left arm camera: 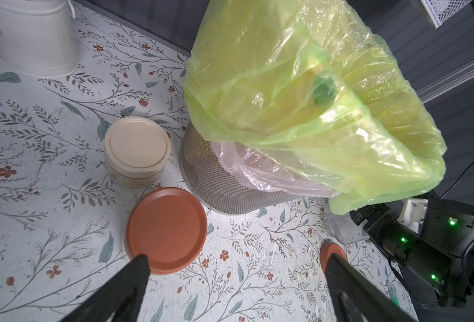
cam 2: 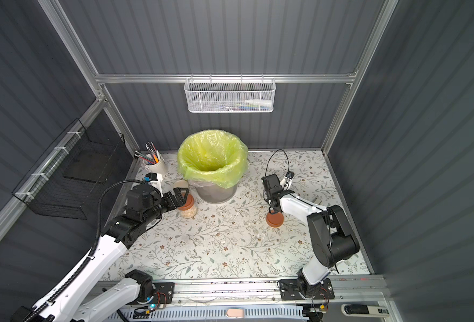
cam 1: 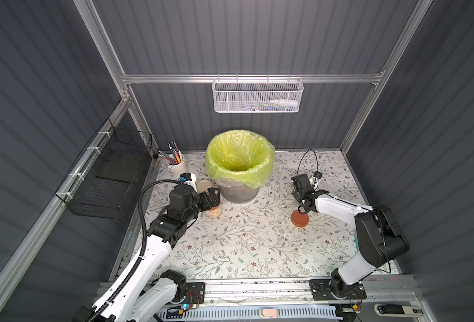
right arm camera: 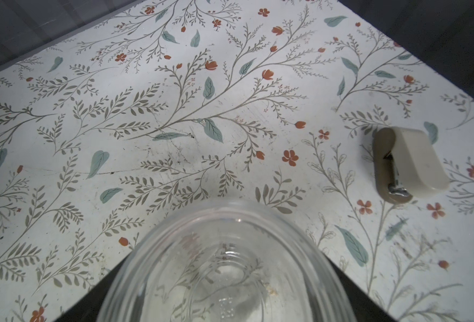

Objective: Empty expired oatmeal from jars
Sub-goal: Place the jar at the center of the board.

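Note:
A jar with a terracotta lid (cam 1: pixel 215 207) (left arm camera: pixel 166 230) stands left of the bin, with pale oatmeal (cam 2: pixel 188 213) showing through its glass. My left gripper (cam 1: pixel 211 198) (left arm camera: pixel 237 274) hovers just above it, open and empty. Behind it is a cream-lidded jar (cam 1: pixel 204 185) (left arm camera: pixel 137 147), also with oatmeal (left arm camera: pixel 129 181) inside. My right gripper (cam 1: pixel 303 207) (right arm camera: pixel 230 292) is shut on a clear, lidless jar (right arm camera: pixel 227 264) that looks empty apart from a few crumbs. A loose terracotta lid (cam 1: pixel 300 219) (cam 2: pixel 275 220) lies on the table just in front of that gripper.
A grey bin with a yellow-green bag (cam 1: pixel 240 164) stands at the back centre. A white pen cup (cam 1: pixel 177 166) is in the back left corner. A small beige stapler (right arm camera: pixel 406 164) lies at the right. A black wire basket (cam 1: pixel 110 181) hangs on the left wall.

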Robot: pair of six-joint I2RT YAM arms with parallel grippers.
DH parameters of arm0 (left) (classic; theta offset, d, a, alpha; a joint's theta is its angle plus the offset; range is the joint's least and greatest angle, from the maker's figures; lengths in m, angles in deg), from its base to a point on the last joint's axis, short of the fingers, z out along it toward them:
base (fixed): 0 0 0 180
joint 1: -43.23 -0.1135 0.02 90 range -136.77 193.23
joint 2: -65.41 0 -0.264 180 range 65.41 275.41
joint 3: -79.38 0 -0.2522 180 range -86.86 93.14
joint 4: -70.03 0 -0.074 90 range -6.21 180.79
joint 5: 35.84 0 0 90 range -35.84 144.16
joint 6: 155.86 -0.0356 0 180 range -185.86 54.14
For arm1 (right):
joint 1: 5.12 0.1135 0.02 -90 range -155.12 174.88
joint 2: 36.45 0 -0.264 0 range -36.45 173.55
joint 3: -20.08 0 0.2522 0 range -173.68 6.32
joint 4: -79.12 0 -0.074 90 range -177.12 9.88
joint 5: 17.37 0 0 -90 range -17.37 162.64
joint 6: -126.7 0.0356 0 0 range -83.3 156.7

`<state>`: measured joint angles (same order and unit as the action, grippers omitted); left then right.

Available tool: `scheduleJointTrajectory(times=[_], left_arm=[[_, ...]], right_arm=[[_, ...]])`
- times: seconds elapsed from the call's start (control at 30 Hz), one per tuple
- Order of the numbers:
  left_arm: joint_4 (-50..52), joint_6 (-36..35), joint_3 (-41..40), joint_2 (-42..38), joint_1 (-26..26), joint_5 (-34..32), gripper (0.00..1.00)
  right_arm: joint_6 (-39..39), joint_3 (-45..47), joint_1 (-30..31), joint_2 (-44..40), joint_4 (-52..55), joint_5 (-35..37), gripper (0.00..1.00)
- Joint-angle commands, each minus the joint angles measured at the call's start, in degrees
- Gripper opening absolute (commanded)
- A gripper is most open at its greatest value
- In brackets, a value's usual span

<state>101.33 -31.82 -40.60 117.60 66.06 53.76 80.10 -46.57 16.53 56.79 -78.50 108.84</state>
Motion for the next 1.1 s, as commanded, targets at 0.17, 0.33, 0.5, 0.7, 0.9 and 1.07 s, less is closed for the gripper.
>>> scheduleJointTrajectory(times=[0.17,0.33,0.5,0.7,0.9,1.07], left_arm=[[-4.2,0.3,-1.7,-0.4,0.3,1.7,1.00],[-4.5,-0.2,-1.0,1.4,0.3,2.9,1.00],[-4.9,-0.3,-1.8,0.5,0.3,2.3,1.00],[-3.5,-1.1,-1.8,0.0,0.3,1.2,1.00],[-2.7,-1.5,-2.5,-0.9,0.3,-0.3,1.00],[-1.7,-2.1,-2.7,-1.5,0.3,-1.3,1.00]], right_arm=[[-0.4,-2.1,1.0,0.9,0.7,3.9,0.59],[-0.3,-2.2,1.1,1.1,0.9,3.8,0.65],[-0.5,-3.3,1.2,2.0,1.8,3.6,0.73],[-0.5,-2.4,1.3,1.5,0.6,2.6,0.79],[-1.5,-2.7,1.4,1.3,-0.1,1.1,0.86],[-1.4,-2.9,1.5,1.2,-0.1,0.2,0.90]])
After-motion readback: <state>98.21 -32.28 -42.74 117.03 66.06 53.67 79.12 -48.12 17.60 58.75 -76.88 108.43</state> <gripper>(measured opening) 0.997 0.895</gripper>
